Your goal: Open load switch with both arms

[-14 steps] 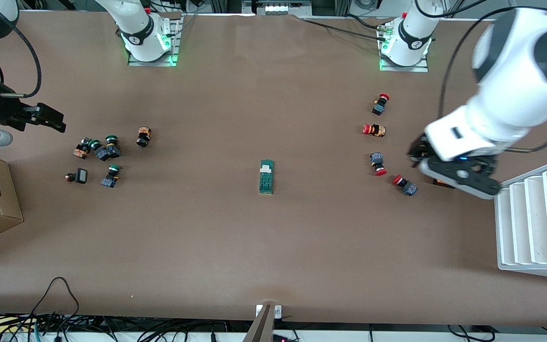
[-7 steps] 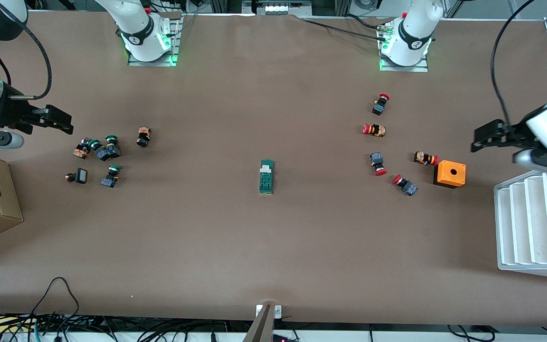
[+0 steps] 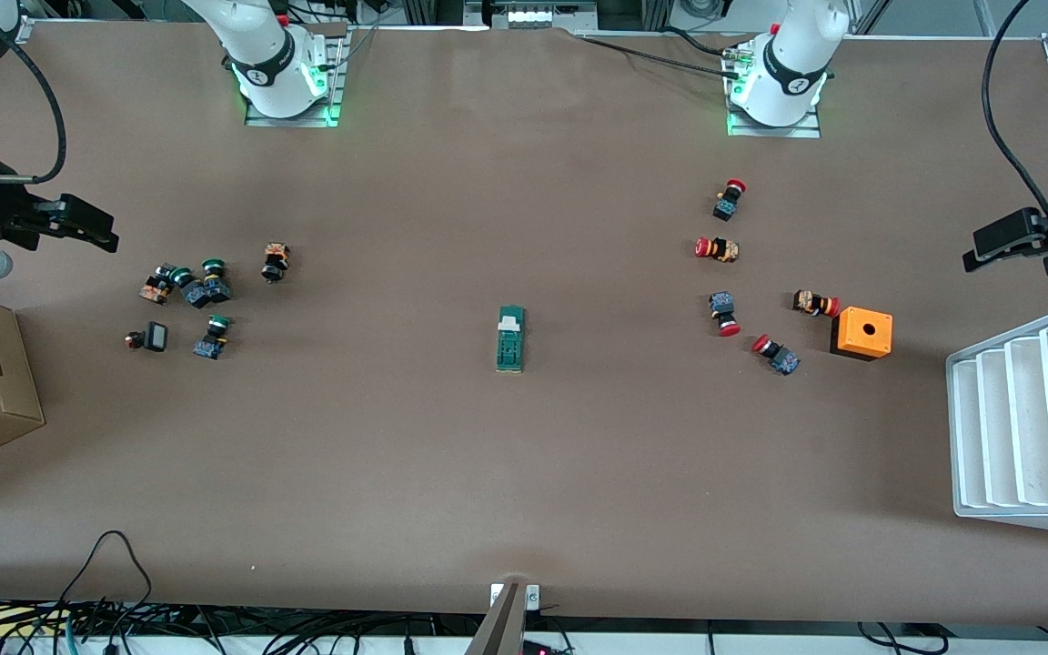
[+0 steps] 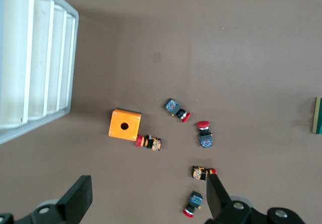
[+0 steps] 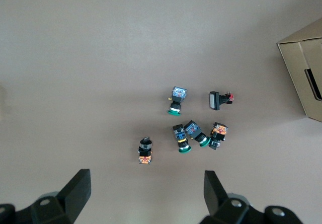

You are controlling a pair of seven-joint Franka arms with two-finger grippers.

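Both hands, left hand [image 3: 1002, 246] and right hand [image 3: 87, 227], hang released at the desk's [image 3: 524, 473] ends; reaching inward, either could scatter push buttons [image 3: 724, 314] before reaching the narrow dark-green load switch [image 3: 510, 338].

You could read almost nothing here. Small dark marks sat on the black bands of the two arm bases [image 3: 274, 68] [image 3: 792, 77] at the top of the front view, too small to make out. No label, brand or number was legible on the load switch [image 3: 510, 338], the push buttons or the orange box [image 3: 862, 333].
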